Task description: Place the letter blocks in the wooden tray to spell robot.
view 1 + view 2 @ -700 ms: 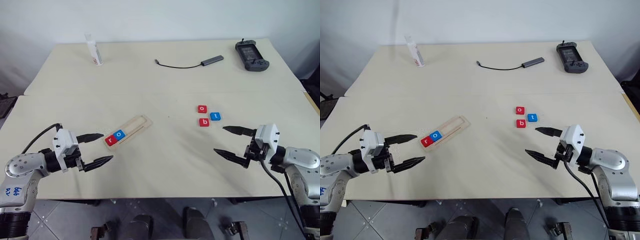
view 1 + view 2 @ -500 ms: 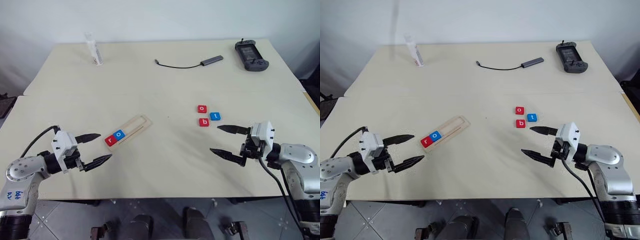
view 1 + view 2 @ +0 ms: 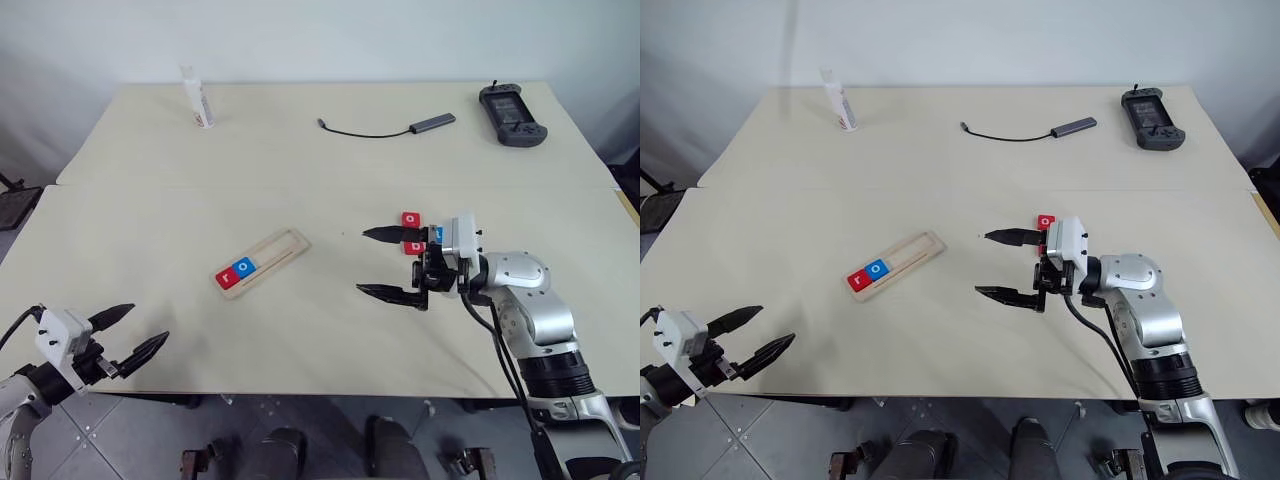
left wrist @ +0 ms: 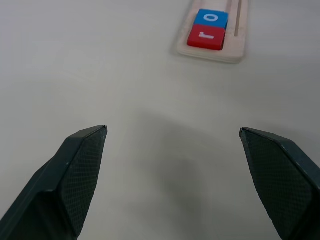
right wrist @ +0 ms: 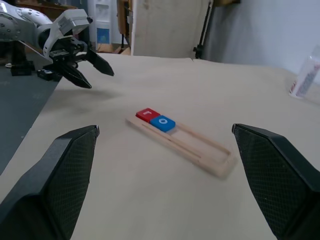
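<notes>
From the left eye view, I see the wooden tray [image 3: 260,259] lying slanted on the pale desk [image 3: 150,220], at about 9 o'clock from my right end effector [image 3: 385,262]. Two letter blocks sit at the tray's near end, touching: a red r [image 3: 227,278] and a blue o [image 3: 243,267]. The rest of the groove is bare. The other blocks sit behind my right end effector, at about 1 o'clock from it: a red o [image 3: 410,218], and a red tile and a blue tile partly hidden. My right fingers are wide apart and hold nothing. My left end effector [image 3: 128,332] is at the near desk edge, at about 7 o'clock from the tray, fingers apart and empty too.

I think the next block is b. I would go to the red tile by the wrist, come down slowly, pinch it by two flat sides, and keep the letter facing up.

In the right eye view, a white tube [image 3: 841,100], a grey cable [image 3: 1030,133] and a black controller [image 3: 1152,118] lie far off, at 12 o'clock.

The left wrist view shows smooth, flat, square tiles with white letters, and light wood with rounded corners.

The right wrist view shows the long thin groove, and black pointed fingers with a bumpy grid inside.
</notes>
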Robot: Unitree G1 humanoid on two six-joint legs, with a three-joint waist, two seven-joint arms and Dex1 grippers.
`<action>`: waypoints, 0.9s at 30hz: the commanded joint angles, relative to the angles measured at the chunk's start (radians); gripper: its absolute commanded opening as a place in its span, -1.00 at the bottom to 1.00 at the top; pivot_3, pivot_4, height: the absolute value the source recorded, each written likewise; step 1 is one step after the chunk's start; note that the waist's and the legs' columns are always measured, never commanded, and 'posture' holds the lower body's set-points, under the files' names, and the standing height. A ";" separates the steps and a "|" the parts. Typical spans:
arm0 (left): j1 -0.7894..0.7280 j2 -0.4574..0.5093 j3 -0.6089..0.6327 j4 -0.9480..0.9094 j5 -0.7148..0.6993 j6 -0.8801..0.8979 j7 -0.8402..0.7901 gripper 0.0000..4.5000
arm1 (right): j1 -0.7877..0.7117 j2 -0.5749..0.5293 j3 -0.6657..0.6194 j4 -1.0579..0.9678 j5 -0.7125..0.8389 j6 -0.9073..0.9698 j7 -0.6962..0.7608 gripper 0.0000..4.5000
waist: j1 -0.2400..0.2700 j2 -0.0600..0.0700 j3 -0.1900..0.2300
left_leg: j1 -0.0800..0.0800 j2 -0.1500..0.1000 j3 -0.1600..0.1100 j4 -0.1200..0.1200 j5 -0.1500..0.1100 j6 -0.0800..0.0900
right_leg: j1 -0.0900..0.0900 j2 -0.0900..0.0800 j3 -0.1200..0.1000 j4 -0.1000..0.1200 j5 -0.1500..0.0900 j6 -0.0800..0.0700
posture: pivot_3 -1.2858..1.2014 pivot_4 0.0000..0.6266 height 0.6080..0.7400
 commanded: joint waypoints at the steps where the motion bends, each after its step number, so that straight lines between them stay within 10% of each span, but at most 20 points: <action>1: -0.056 -0.014 -0.042 -0.049 -0.032 0.045 0.014 1.00 | 0.009 -0.017 -0.007 -0.063 0.011 -0.017 0.025 0.98 | 0.003 0.000 0.000 | 0.000 0.000 0.000 0.000 0.000 0.000 | 0.000 0.000 0.000 0.000 0.000 0.000 | 0.03 -0.52 1.00; 12: -0.392 -0.022 -0.321 0.115 0.119 0.087 0.016 1.00 | 0.104 -0.088 -0.056 -0.148 0.029 0.063 -0.026 0.98 | -0.027 -0.001 -0.001 | 0.000 0.006 0.003 0.001 -0.002 -0.003 | -0.002 0.006 0.001 0.003 0.001 -0.001 | 0.03 -0.52 1.00; 27: -0.468 -0.006 -0.371 0.277 0.212 0.012 0.004 1.00 | 0.170 -0.090 -0.075 -0.218 0.025 0.091 -0.106 0.98 | -0.024 -0.001 -0.001 | 0.000 0.009 0.006 0.003 -0.003 -0.005 | -0.005 0.009 0.002 0.004 0.002 -0.004 | 0.03 -0.52 1.00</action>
